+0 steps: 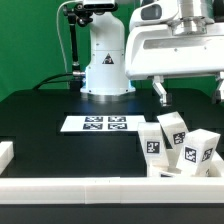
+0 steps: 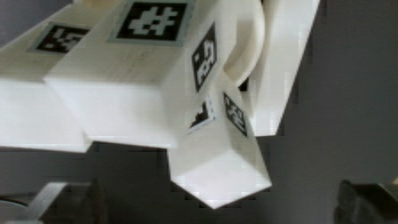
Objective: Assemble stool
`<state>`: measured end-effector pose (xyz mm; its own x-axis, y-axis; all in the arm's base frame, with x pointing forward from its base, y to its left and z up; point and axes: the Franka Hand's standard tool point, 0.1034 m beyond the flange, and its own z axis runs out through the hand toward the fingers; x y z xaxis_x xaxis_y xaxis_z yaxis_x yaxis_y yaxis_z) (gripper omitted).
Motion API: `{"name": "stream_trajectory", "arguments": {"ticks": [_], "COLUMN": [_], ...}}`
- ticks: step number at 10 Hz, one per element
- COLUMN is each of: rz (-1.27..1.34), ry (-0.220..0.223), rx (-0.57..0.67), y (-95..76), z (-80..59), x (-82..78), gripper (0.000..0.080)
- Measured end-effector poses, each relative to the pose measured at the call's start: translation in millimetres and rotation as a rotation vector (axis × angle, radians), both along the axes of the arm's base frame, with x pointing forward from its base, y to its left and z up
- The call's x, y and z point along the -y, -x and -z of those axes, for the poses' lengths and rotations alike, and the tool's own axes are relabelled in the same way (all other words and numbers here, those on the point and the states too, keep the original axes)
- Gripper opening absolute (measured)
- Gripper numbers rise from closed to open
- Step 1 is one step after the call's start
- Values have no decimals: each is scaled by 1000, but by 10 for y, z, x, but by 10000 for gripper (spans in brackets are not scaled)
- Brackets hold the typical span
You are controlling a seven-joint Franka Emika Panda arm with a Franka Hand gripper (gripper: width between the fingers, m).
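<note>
Stool parts are heaped at the table's corner by the front rail. Gripper is seen spread directly above, apart, nothing pinched.

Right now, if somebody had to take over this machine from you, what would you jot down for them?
Gripper: open, holding nothing, hanging above the pile of parts.
Stool parts: the white tagged legs lie jumbled at the exterior view's right, against the white border rail. The wrist view shows the legs leaning on each other; the seat cannot be clearly made out.
Marker board: flat on the black table.
Done: nothing joined as far as can be seen.
Left: pick up the parts and put the stool together.
</note>
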<state>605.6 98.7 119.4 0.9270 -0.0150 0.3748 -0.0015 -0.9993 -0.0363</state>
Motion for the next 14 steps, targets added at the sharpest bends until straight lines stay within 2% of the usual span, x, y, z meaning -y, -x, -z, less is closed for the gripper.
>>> {"name": "stream_trajectory", "arguments": {"ticks": [3, 5, 8, 9, 13, 14], "rz": [-17, -22, -45, -111, -584, -622], "ry": [-12, -21, -17, -2, 108, 117], "rx": [-220, -365, -379, -366, -336, -334], "y": [38, 145, 118, 94, 74, 75], "z": [6, 22, 24, 21, 40, 42], "x": [-19, 27, 40, 67, 163, 171], "gripper": [649, 649, 649, 649, 649, 649]}}
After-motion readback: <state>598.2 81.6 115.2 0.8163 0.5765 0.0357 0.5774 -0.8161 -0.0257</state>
